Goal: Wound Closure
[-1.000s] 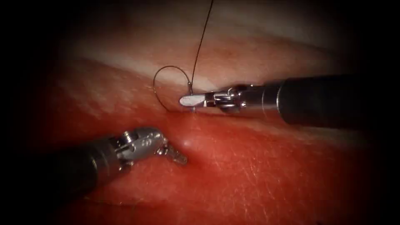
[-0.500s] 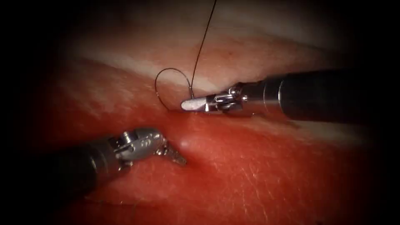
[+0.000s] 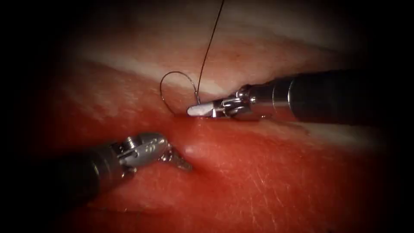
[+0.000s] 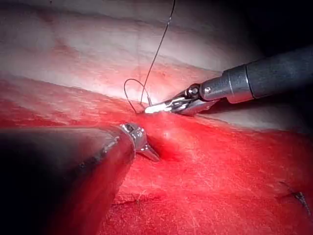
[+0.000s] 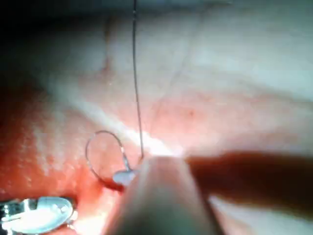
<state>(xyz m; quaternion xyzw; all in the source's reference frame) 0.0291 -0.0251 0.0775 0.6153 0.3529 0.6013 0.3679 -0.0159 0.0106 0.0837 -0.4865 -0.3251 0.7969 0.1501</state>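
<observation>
Looking at a thin, grey, curved metal needle (image 3: 162, 88) standing up off the tissue as an open loop, with the far end dipping into the surface at about 6 o'clock of the loop, right on the dark crease, so partly in the tissue there. Can't make out the tip itself. Gripped close to its tail end by the right arm's slim silver needle driver (image 3: 192, 111), jaws clamped together on it, dark shaft running off toward 3 o'clock. Same grab seen from the left wrist camera (image 4: 149, 109) on the needle (image 4: 128, 90), and from the right wrist camera (image 5: 122, 177) with the loop (image 5: 93, 147) just beyond the jaws. Trailing from the tail, a fine dark thread (image 3: 209, 45) heading up and out toward 12 o'clock, also seen here (image 4: 159, 49) and here (image 5: 136, 73). Down at roughly 6 o'clock from the needle, the left arm's silver needle driver (image 3: 184, 164) coming in from 8 o'clock, jaws closed together and the tip (image 4: 152, 156) pushed into the surface beside a small raised bump; can't tell whether any tissue is pinched. All of it on the pink-and-white slab of pork belly tissue (image 3: 267, 172), wet with glossy red fluid (image 3: 215, 190). Short dark cut ends of thread (image 4: 299, 198) lying well away from both tools.
</observation>
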